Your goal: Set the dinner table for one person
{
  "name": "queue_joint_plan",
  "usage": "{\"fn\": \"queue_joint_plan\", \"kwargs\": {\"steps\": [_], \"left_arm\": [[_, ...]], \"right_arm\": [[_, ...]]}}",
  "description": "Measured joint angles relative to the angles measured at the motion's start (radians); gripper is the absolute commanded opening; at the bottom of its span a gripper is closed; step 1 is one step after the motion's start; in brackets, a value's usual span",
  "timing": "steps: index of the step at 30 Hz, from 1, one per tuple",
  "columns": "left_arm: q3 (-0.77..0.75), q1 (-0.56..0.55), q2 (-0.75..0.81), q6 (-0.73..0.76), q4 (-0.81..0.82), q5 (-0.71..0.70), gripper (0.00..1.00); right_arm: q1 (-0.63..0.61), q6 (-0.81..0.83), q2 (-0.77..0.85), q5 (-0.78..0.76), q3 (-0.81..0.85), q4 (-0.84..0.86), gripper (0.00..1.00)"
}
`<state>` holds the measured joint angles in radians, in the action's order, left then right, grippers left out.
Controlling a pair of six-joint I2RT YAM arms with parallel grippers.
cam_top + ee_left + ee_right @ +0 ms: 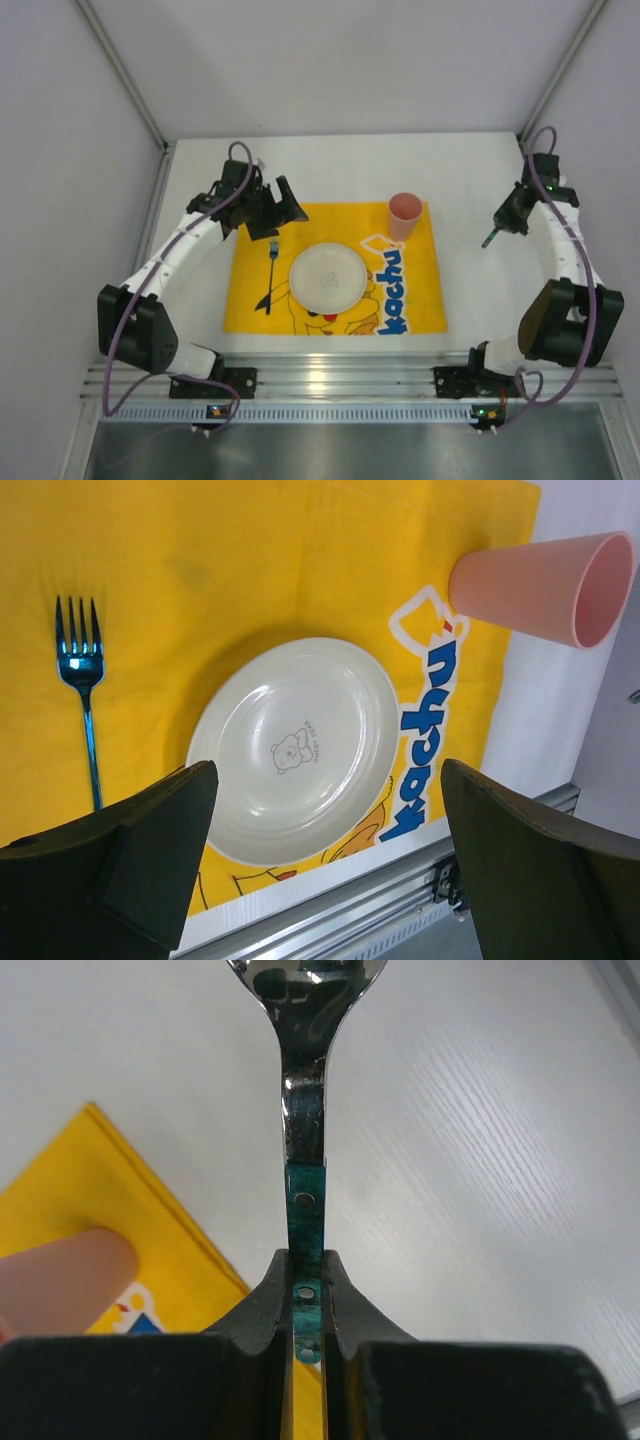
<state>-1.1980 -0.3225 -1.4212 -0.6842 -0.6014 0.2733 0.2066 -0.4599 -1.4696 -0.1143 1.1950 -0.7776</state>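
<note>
The white dinner table (480, 290) holds a yellow cartoon placemat (250, 300). On the placemat sit a white plate (328, 276), a blue-handled fork (271, 268) left of it, and a pink cup (404, 215) at the far right corner. My left gripper (285, 208) is open and empty above the placemat's far left corner; its view shows the plate (295, 748), fork (82, 680) and cup (545, 588). My right gripper (497, 232) is shut on a spoon (305, 1150) with a green handle, held above the bare table right of the cup (60, 1280).
An aluminium rail (340, 375) runs along the near edge of the table. White walls enclose the table on the left, far and right sides.
</note>
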Motion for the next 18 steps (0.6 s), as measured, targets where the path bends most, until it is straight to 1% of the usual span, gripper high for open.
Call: {"fn": "queue_joint_plan", "kwargs": {"steps": [2,4,6,9,12,13,14,16,18], "left_arm": [[-0.023,-0.022,-0.012,-0.001,0.007,-0.003,0.98],[-0.038,-0.05,-0.006,0.0,0.013,-0.024,0.99],[-0.042,-0.075,0.015,0.0,0.028,-0.049,0.98],[-0.042,-0.092,0.08,-0.001,0.037,-0.097,0.98],[-0.041,-0.091,0.152,-0.004,0.048,-0.157,0.98],[-0.039,-0.09,0.177,-0.008,0.053,-0.18,0.98],[-0.037,-0.09,0.191,-0.011,0.056,-0.192,0.99],[-0.036,-0.09,0.219,-0.021,0.058,-0.216,0.98],[-0.036,-0.09,0.228,-0.026,0.059,-0.228,0.98]], "right_arm": [[-0.004,0.008,0.095,0.007,0.045,-0.004,0.0],[-0.04,0.02,0.199,0.027,0.061,-0.003,0.0],[-0.11,0.035,0.29,0.073,0.064,0.006,0.0],[-0.232,0.067,0.394,0.189,0.07,0.027,0.0],[-0.36,0.102,0.414,0.278,0.122,0.031,0.0],[-0.436,0.12,0.402,0.294,0.144,0.034,0.0],[-0.483,0.127,0.393,0.301,0.154,0.035,0.0],[-0.62,0.144,0.361,0.296,0.153,0.037,0.0],[-0.722,0.146,0.317,0.288,0.121,0.034,0.0]]}}
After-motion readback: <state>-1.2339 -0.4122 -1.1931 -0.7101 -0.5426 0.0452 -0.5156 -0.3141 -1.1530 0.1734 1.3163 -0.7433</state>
